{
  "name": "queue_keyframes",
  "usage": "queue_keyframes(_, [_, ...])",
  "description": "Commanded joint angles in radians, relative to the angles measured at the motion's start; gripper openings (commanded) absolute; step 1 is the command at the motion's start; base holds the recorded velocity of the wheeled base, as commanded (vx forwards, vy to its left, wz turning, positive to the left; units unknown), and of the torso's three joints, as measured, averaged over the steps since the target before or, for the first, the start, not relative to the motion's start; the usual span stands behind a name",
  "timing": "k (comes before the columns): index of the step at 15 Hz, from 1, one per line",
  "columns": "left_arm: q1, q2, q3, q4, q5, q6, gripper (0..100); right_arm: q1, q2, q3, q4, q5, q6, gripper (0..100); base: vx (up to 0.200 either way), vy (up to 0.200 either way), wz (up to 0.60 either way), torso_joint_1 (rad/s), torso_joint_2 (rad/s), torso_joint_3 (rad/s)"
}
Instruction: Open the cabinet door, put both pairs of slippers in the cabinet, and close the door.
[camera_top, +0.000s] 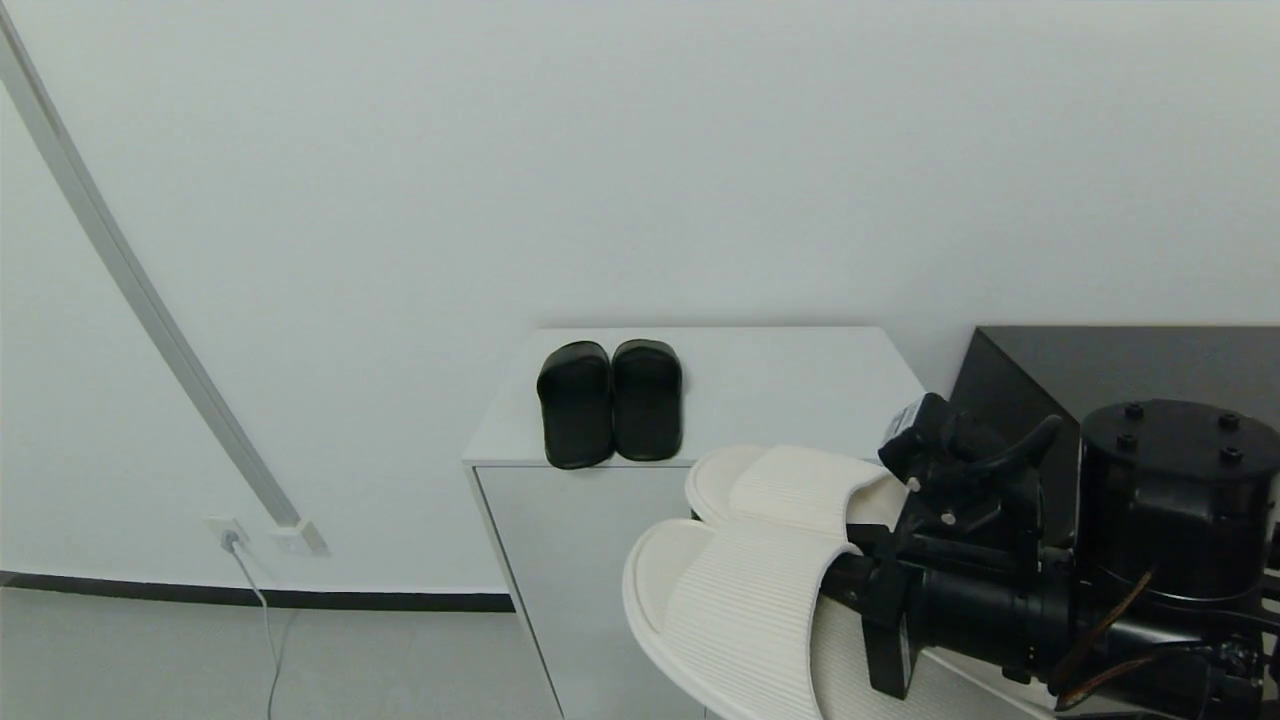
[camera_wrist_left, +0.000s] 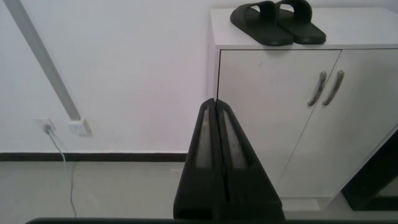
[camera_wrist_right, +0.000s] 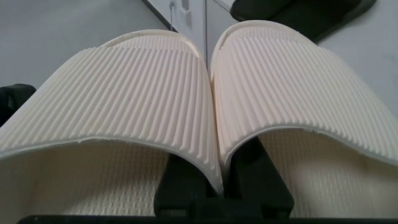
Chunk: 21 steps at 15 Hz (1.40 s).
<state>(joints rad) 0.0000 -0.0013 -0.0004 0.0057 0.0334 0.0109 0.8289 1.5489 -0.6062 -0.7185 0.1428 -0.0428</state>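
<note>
Cream ribbed slippers (camera_top: 760, 590) sit pinched in the right end effector (camera_top: 848, 575); black rubber slippers (camera_top: 610, 400) rest atop the shut white cabinet (camera_wrist_left: 273, 106), its upright handles (camera_wrist_left: 324, 88) ahead of the empty, pressed-together left end effector (camera_wrist_left: 216, 115).

The white slippers (camera_top: 760, 590) look matt and finely ribbed, like soft foam, the black slippers (camera_top: 610, 400) smooth matt rubber, the cabinet (camera_top: 790, 385) smooth white laminate with brushed metal handles (camera_wrist_left: 335, 87)

White wall (camera_top: 640, 150), black baseboard (camera_top: 250, 598), grey floor (camera_top: 150, 660), socket (camera_top: 228, 530) with cable (camera_top: 268, 625).
</note>
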Motion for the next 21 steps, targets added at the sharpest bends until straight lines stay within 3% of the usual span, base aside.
queue_keyframes(1, [0.000, 0.001, 0.000, 0.000, 0.002, 0.000, 0, -0.005, 0.005, 0.005, 0.001, 0.000, -0.003, 0, 0.000, 0.000, 0.00, 0.000, 0.00, 0.000])
queue_keyframes(6, [0.000, 0.001, 0.000, 0.000, 0.002, 0.000, 0, -0.005, 0.007, 0.011, -0.002, -0.023, -0.005, 0, 0.000, 0.000, 0.00, -0.009, 0.02, 0.012])
queue_keyframes(11, [0.000, 0.001, -0.001, 0.000, 0.000, -0.008, 0, -0.007, 0.007, 0.019, -0.002, -0.029, -0.005, 0, 0.000, 0.000, 0.00, -0.151, 0.35, 0.194])
queue_keyframes(12, [0.000, 0.001, -0.001, 0.000, 0.000, -0.011, 100, -0.008, 0.005, 0.019, -0.002, -0.029, -0.005, 0, 0.000, 0.000, 0.00, -0.173, 0.41, 0.237])
queue_keyframes(21, [0.000, 0.001, -0.001, 0.000, 0.000, -0.005, 100, -0.008, 0.014, 0.025, -0.002, -0.029, -0.009, 0, 0.000, 0.000, 0.00, -0.220, 0.53, 0.307])
